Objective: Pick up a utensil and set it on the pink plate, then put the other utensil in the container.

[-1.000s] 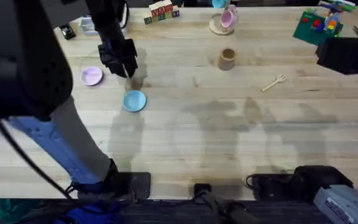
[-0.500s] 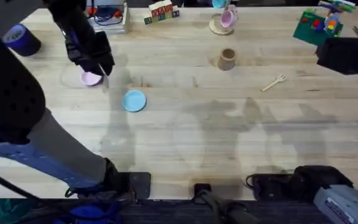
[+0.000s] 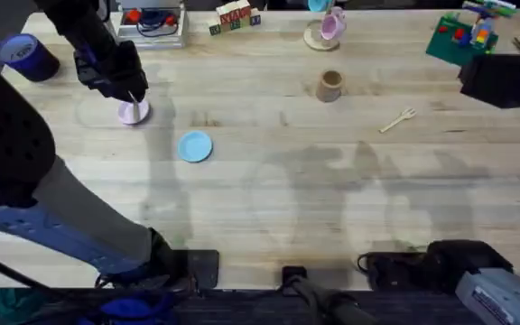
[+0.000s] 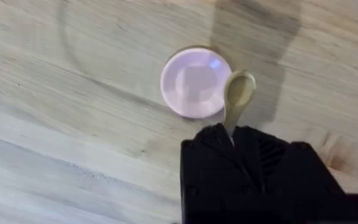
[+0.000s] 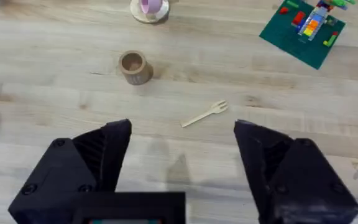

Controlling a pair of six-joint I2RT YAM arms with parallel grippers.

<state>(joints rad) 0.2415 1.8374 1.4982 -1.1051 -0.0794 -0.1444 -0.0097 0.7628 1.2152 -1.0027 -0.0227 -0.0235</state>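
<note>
My left gripper (image 3: 126,90) hangs over the pink plate (image 3: 134,112) at the far left, shut on the wooden spoon. The left wrist view shows the spoon (image 4: 236,96) sticking out from my black fingers (image 4: 229,155), its bowl over the edge of the pink plate (image 4: 191,82). The wooden fork (image 3: 397,119) lies flat on the table at the right, also clear in the right wrist view as the fork (image 5: 205,114). The wooden cup (image 3: 329,86) stands left of it, upright and apart; the cup (image 5: 133,66) looks hollow. My right gripper (image 5: 182,140) is open, high above the table.
A light blue plate (image 3: 195,146) lies near the pink one. A pink mug on a coaster (image 3: 329,29) stands at the back. A green brick board (image 3: 463,36) sits far right, a purple tape roll (image 3: 27,56) far left. The table's middle is bare wood.
My left gripper has carried the spoon leftward, from beside the blue plate to above the pink plate. The right arm, fork and cup have not moved.
</note>
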